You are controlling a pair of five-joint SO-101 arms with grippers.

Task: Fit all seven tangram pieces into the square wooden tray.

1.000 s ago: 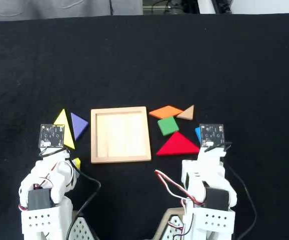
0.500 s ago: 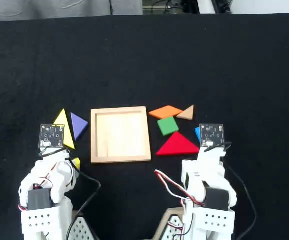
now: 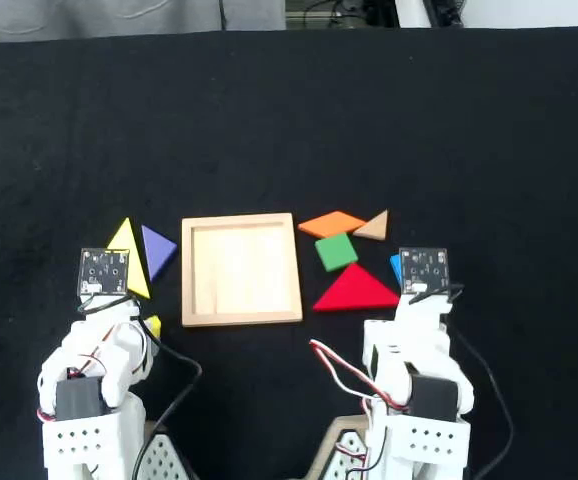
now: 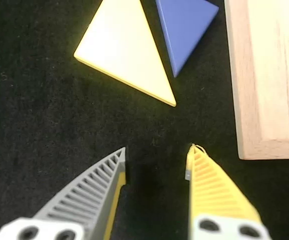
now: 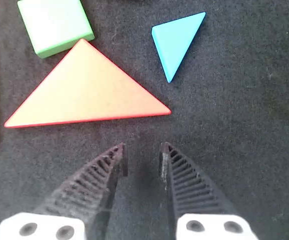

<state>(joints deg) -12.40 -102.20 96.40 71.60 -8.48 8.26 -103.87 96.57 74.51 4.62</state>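
Though time has passed, the tray (image 3: pixel 241 318) sits unmoved.

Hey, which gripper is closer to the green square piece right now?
Right. The right gripper is by the red triangle's long edge, with the green square just past that triangle. The left gripper is on the tray's other side, near the yellow triangle.

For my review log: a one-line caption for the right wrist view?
Open right gripper just short of red triangle, cyan triangle and green square beyond.
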